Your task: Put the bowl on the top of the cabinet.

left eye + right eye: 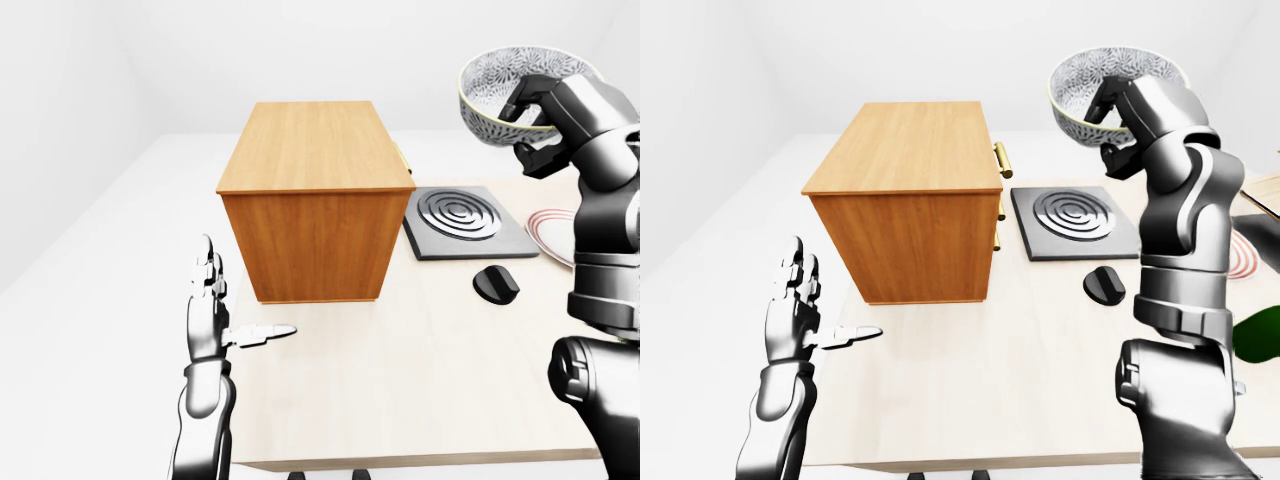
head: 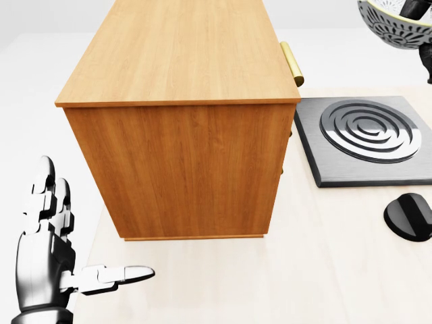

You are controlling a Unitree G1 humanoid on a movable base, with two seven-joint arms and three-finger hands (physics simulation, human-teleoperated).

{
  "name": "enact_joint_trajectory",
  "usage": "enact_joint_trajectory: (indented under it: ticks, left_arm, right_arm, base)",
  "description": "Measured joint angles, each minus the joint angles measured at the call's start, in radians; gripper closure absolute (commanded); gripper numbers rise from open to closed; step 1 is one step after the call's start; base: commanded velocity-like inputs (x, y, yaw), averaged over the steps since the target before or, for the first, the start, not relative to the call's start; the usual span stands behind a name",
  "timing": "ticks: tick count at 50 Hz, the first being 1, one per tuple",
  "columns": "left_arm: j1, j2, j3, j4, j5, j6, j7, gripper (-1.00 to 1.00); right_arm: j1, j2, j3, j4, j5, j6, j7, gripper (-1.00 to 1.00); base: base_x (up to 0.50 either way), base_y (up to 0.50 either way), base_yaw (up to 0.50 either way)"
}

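arms: white with black parts | joints: dark bands | left hand: white-tipped fingers

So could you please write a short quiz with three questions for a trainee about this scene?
1. True or false: the bowl already rests on the cabinet.
2. Which hand holds the bowl? A) left hand B) right hand
3. Fill in: the left hand's fingers are ____, holding nothing.

Key
1. False; it is in the air, up and to the right of the cabinet in the left-eye view.
2. B
3. open
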Motion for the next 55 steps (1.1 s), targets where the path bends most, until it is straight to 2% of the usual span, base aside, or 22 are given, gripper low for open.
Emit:
enact_joint_trajectory:
  ticks: [11, 21, 26, 35, 55]
  left_arm:
    - [-0.003, 0.001, 0.001, 0.003, -0.002, 0.0, 0.001, -1.0]
    - [-0.002, 0.001, 0.0, 0.004, -0.006, 0.0, -0.004, -1.0]
    - [0.0, 0.002, -0.001, 0.003, -0.007, 0.0, -0.007, -1.0]
    - [0.009, 0.001, -0.003, -0.005, -0.01, 0.0, -0.012, -1.0]
    - [0.004, 0.001, 0.001, -0.01, -0.019, 0.0, -0.019, -1.0]
  right_arm:
    - [-0.432, 0.017, 0.125, 0.611, -0.05, -0.059, -0.246, 1.0]
    - [-0.654, 0.101, 0.201, 0.903, -0.117, -0.105, -0.392, 1.0]
    - [-0.712, 0.154, 0.221, 0.976, -0.149, -0.115, -0.439, 1.0]
    - [-0.761, 0.251, 0.24, 1.047, -0.184, -0.105, -0.493, 1.0]
    - [-0.799, 0.455, 0.28, 1.079, -0.218, -0.097, -0.518, 1.0]
  base:
    - [0.0, 0.0, 0.0]
    - [0.0, 0.0, 0.0]
    - [0.0, 0.0, 0.0]
    - [0.0, 0.0, 0.0]
    - [0.0, 0.0, 0.0]
